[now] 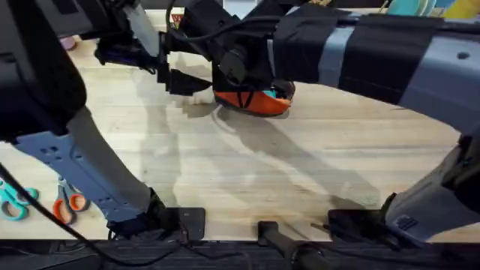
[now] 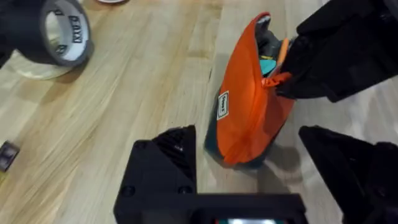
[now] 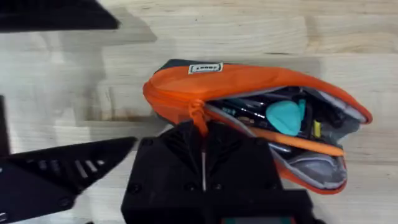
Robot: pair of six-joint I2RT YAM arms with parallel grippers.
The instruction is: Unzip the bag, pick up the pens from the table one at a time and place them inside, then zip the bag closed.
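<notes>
Right gripper (image 3: pixel 203 163) is pinched on the pull tab (image 3: pixel 198 112) at the bag's (image 3: pixel 249 93) shut end, zipper running lengthwise away; left gripper (image 2: pixel 249 180) gapes beside it.

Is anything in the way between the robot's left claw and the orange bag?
Nothing visible. In the left wrist view, bare table lies between the open left gripper and the bag just ahead. The right gripper is already at the bag's zipper pull, on its far side, not between them.
</notes>
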